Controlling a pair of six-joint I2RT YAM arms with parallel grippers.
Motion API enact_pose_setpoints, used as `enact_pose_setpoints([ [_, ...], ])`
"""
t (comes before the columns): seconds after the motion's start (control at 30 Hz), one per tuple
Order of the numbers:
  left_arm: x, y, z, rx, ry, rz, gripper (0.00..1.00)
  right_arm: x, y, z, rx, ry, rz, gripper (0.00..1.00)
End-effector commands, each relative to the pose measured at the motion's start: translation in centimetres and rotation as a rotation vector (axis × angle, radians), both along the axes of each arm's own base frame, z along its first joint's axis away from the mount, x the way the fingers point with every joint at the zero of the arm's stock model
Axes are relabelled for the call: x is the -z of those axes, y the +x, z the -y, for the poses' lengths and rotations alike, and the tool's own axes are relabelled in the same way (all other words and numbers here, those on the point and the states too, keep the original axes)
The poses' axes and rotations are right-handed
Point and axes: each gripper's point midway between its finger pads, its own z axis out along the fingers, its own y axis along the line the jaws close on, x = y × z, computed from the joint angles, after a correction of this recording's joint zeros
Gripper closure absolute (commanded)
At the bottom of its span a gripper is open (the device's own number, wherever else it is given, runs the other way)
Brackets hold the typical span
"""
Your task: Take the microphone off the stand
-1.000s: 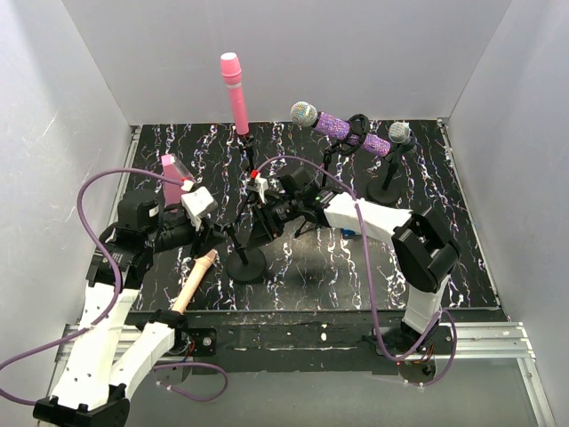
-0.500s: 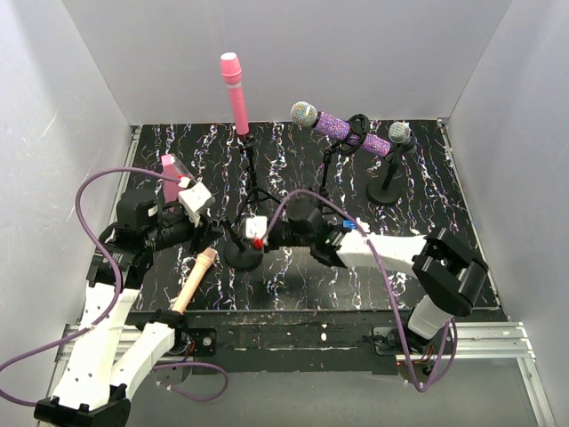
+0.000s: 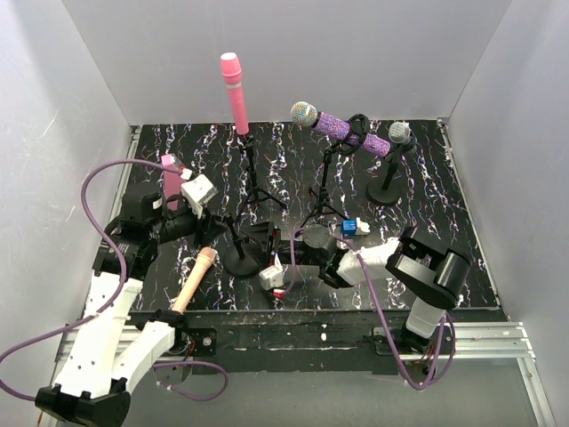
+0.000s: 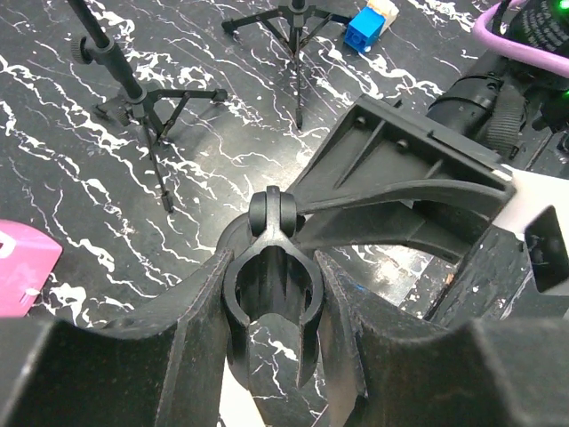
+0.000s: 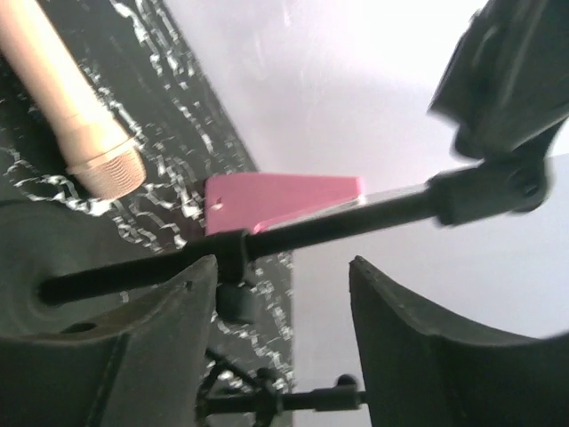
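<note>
A beige microphone [image 3: 196, 277] lies flat on the black marbled mat, left of a black stand with a round base [image 3: 242, 260]. It also shows in the right wrist view [image 5: 67, 107]. My left gripper [image 3: 216, 229] is shut on the stand's empty clip [image 4: 267, 213], with a finger on each side of it. My right gripper [image 3: 277, 274] is open and empty, raised above the stand's base. In the right wrist view the stand's pole [image 5: 338, 222] crosses just beyond its fingertips [image 5: 191, 276].
A pink microphone [image 3: 233, 93] stands upright on a tripod at the back. A purple glitter microphone [image 3: 342, 129] sits on a second tripod, and a small silver one [image 3: 400, 133] on a round-base stand. A pink box [image 3: 169, 173] and a blue cube [image 3: 349, 227] lie on the mat.
My right gripper has turned, staying beside the stand's pole. My left gripper has stayed on the clip, shifting slightly. The beige microphone has not moved.
</note>
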Motion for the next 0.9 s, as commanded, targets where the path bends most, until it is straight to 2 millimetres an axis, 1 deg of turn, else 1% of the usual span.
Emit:
enact_pose_setpoints([
  [0.0,0.3,-0.1,0.7,0.028,-0.024,-0.024,1.0,-10.6,-1.9,1.9,-0.02,0.319,0.238,0.29],
  [0.1,0.2,0.0,0.7,0.04,-0.017,-0.02,1.0,-10.7,-1.8,3.5,0.014,0.299,0.201,0.25],
  [0.17,0.0,0.0,0.7,0.048,-0.011,-0.016,1.0,-10.2,-1.8,4.8,0.041,0.274,0.163,0.23],
  [0.23,-0.1,0.1,0.7,0.063,0.006,-0.008,1.0,-10.0,-1.7,6.3,0.08,0.237,0.095,0.22],
  [0.27,0.0,0.1,0.7,0.069,0.017,-0.016,1.0,-10.3,-1.7,7.3,0.101,0.222,0.04,0.21],
  [0.3,0.3,-0.1,0.6,0.077,0.026,-0.031,1.0,-9.6,-1.5,8.1,0.13,0.174,-0.053,0.19],
  [0.37,0.9,-0.2,0.5,0.094,0.054,-0.055,1.0,-9.9,-1.2,10.0,0.201,0.092,-0.266,0.16],
  [0.4,1.2,-0.2,0.4,0.102,0.067,-0.065,1.0,-9.4,-1.5,11.2,0.228,0.039,-0.381,0.16],
  [0.43,1.5,-0.2,0.4,0.105,0.075,-0.074,1.0,-9.8,-1.8,12.2,0.252,0.029,-0.481,0.15],
  [0.47,1.8,-0.2,0.3,0.106,0.083,-0.077,1.0,-9.3,-2.0,13.1,0.289,0.007,-0.56,0.14],
  [0.53,2.1,-0.1,0.3,0.112,0.089,-0.081,1.0,-8.7,-2.8,14.7,0.334,-0.018,-0.652,0.13],
  [0.57,2.3,-0.1,0.4,0.118,0.089,-0.084,1.0,-8.7,-3.3,15.7,0.342,-0.018,-0.677,0.13],
  [0.67,3.1,0.0,0.5,0.131,0.099,-0.105,1.0,-7.5,-4.3,17.6,0.376,-0.053,-0.71,0.12],
  [0.8,4.5,0.3,0.3,0.14,0.126,-0.112,1.0,-7.4,-3.9,19.2,0.455,-0.043,-0.739,0.11],
  [0.87,5.3,0.3,0.3,0.152,0.135,-0.129,1.0,-7.9,-3.9,19.7,0.471,-0.033,-0.743,0.11],
])
